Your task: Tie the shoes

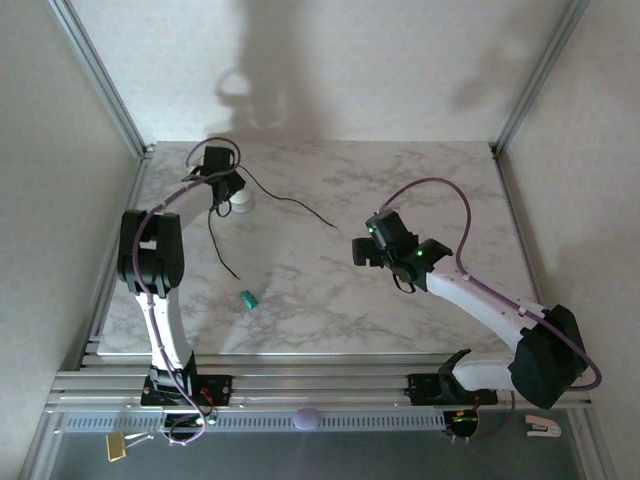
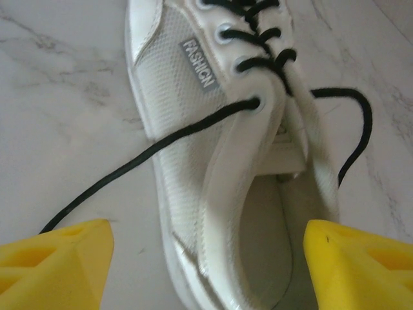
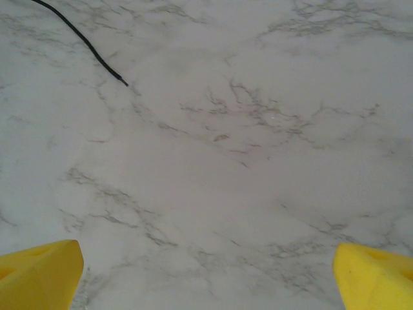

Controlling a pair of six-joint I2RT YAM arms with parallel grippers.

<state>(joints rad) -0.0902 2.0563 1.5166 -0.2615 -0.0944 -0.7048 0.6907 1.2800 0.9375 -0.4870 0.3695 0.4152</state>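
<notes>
On the marble surface [image 1: 330,300], the left tool [image 2: 206,258] gapes wide astride the heel of the white sneaker [image 2: 213,168] at the far left, the right tool [image 3: 206,268] even wider above bare marble, black laces [image 2: 129,165] lying untied.

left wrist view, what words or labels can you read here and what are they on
"FASHION": white capitals on a small grey tag on the side of the white mesh low-top sneaker.
No other text is readable.

White sneaker [image 2: 193,161] sits upright, black laces [image 2: 155,148] untied, trailing loose.
</notes>
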